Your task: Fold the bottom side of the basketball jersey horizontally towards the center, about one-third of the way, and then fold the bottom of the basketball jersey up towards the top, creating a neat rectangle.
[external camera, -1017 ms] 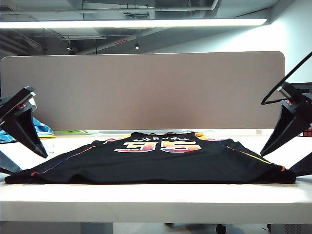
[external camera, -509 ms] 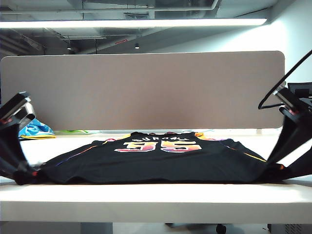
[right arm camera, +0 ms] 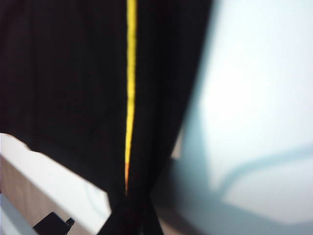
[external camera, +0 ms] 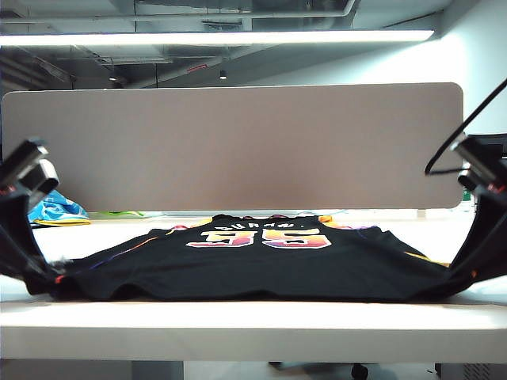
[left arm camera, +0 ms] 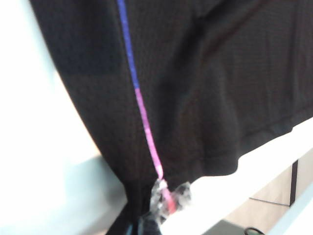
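Note:
The black basketball jersey [external camera: 253, 265] lies flat on the white table [external camera: 253, 324], its gradient number 35 [external camera: 257, 237] toward the far side. My left gripper [external camera: 46, 281] is shut on the jersey's near left corner, which is raised a little off the table. The left wrist view shows that gripper [left arm camera: 157, 211] pinching the hem where the purple-pink piping [left arm camera: 143, 107] ends. At the near right corner my right gripper [external camera: 467, 277] is shut on the cloth. In the right wrist view this gripper [right arm camera: 129, 215] holds the fabric [right arm camera: 63, 73] beside the yellow piping [right arm camera: 130, 88].
A beige partition [external camera: 230, 146] stands along the far edge of the table. A light blue cloth [external camera: 55, 212] lies at the back left. A black cable [external camera: 467, 134] loops above the right arm. The table's front edge runs just in front of both held corners.
Both grippers came down onto the jersey's near corners and shut on them.

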